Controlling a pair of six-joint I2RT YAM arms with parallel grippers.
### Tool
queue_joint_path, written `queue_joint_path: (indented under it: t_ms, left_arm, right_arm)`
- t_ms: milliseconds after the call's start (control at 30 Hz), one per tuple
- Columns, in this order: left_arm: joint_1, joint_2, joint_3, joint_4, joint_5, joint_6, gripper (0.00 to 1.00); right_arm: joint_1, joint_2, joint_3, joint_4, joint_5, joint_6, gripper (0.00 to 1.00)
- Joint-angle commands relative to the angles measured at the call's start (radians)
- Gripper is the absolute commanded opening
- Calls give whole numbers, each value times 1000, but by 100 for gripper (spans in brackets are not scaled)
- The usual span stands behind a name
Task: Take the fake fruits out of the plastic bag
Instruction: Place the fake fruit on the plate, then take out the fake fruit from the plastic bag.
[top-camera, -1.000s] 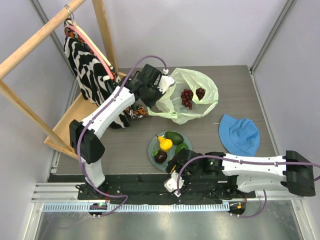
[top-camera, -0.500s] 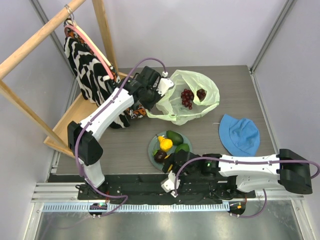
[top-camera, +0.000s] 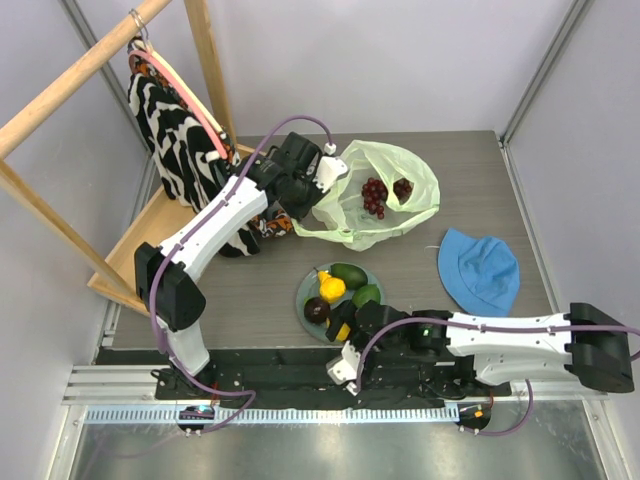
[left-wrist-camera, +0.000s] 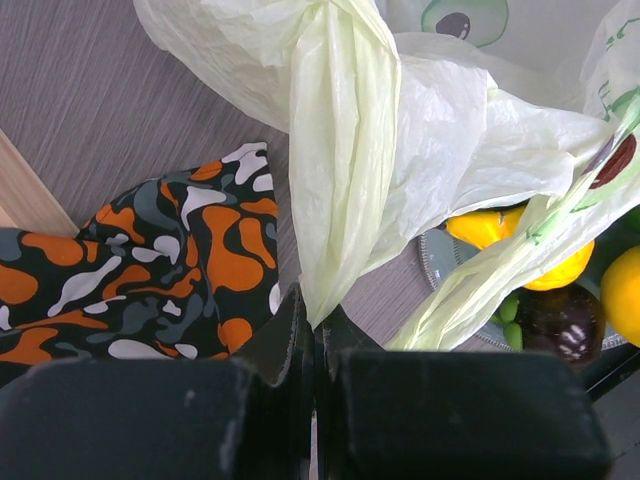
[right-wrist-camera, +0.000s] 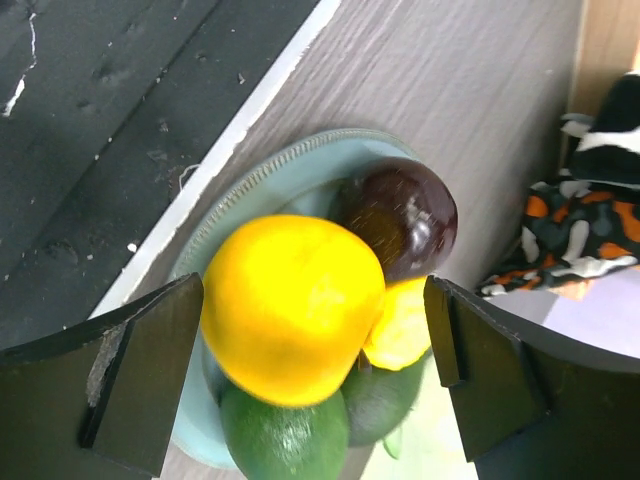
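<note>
Lying slumped toward the far side of the top view, the thin, translucent pale yellow-green plastic bag (top-camera: 390, 215) looks feather-light, limp and crinkly. I judge it will fold and slide instead of holding shape, so a bunched handle or rim is the place to pinch it. Its long axis runs roughly from 8 to 2 o'clock, with the gathered end on the 9 o'clock side.

Inside, a dark-red plastic grape bunch (top-camera: 373, 197) lies lengthwise about 11 to 5 o'clock. A small dark-red grape cluster (top-camera: 402, 187) sits just beside it at 2 o'clock. The bunch is knobbly and probably light, best taken across its middle.

The left gripper (left-wrist-camera: 315, 325) is clamped tight on a twisted fold of the bag. At 7 o'clock from the bag, a pale teal round plate (right-wrist-camera: 250, 185) carries the other fruits. Over it the right gripper (right-wrist-camera: 312, 290) stands wide. Its fingers (right-wrist-camera: 150, 380) flank a smooth yellow-orange round fruit (right-wrist-camera: 285, 320) without visibly touching it. A dark purple round fruit (right-wrist-camera: 400, 215) sits just beside that one.
</note>
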Motion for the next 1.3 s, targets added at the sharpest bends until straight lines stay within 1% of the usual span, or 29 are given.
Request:
queue_joint_path:
  t_ms: [0, 200, 300, 400, 433, 500, 533, 567, 600, 633, 667, 700, 767, 800, 833, 900, 933, 1033, 1067, 1133, 1167, 1200, 1267]
  left_arm:
    - [-6, -32, 14, -5, 23, 9, 0]
    - [-8, -32, 13, -3, 48, 5, 0]
    - [-8, -23, 22, -2, 59, 2, 0]
    - [-8, -15, 30, 0, 68, -4, 0]
    - [-8, -17, 36, 3, 68, -14, 0]
    - [-8, -20, 40, 6, 71, -24, 0]
    - [-8, -26, 47, 6, 70, -35, 0]
    - [-8, -28, 50, 6, 80, -41, 0]
    - [-8, -31, 56, 6, 82, -52, 0]
    - [-8, -34, 69, 0, 82, -69, 0]
    - [-8, -41, 77, -5, 92, -81, 0]
    - [-8, -47, 79, -9, 120, -81, 0]
    - [-8, -66, 76, -17, 132, -87, 0]
    - [-8, -70, 73, -19, 131, -87, 0]
    - [-8, -75, 68, -25, 128, -86, 0]
    - [-8, -93, 44, -28, 122, -75, 0]
    - [-8, -100, 36, -37, 131, -66, 0]
    - [-8, -115, 13, -61, 154, -46, 0]
    - [-8, -121, 5, -65, 154, -46, 0]
    - [-8, -144, -28, -66, 154, -40, 0]
    - [-8, -152, -45, -63, 154, -37, 0]
    - [-8, -158, -79, -60, 152, -31, 0]
    - [-8, -170, -99, -58, 149, -17, 0]
  right_arm:
    - [6, -62, 12, -38, -19, -5, 100]
    - [5, -159, 151, -208, -9, 72, 100]
    - [6, -235, 227, -312, 36, 110, 100]
    - [2, -288, 302, -310, 144, 170, 100]
    - [-29, -286, 352, -302, 188, 232, 100]
    - [-88, -254, 406, -285, 204, 299, 98]
    - [-137, -236, 428, -273, 199, 337, 95]
    - [-237, -221, 458, -259, 167, 399, 91]
    - [-298, -185, 469, -222, 141, 435, 84]
    - [-354, -164, 478, -198, 118, 467, 81]
    - [-407, -139, 506, -170, 95, 550, 78]
    - [-531, -77, 526, -130, 13, 591, 73]
    - [-645, 5, 594, -92, -50, 676, 68]
    - [-734, 48, 619, -57, -95, 755, 62]
    - [-774, 147, 647, -49, -110, 800, 54]
    - [-843, 247, 739, -55, -155, 869, 49]
    - [-853, 349, 792, -62, -158, 880, 44]
    - [-867, 476, 849, -64, -183, 902, 42]
    - [-865, 547, 860, -59, -183, 906, 40]
    - [-868, 609, 888, -53, -152, 932, 36]
    - [-870, 663, 900, -53, -138, 948, 30]
    - [-879, 681, 908, -53, -135, 964, 29]
    - [-906, 727, 923, -46, -120, 1012, 28]
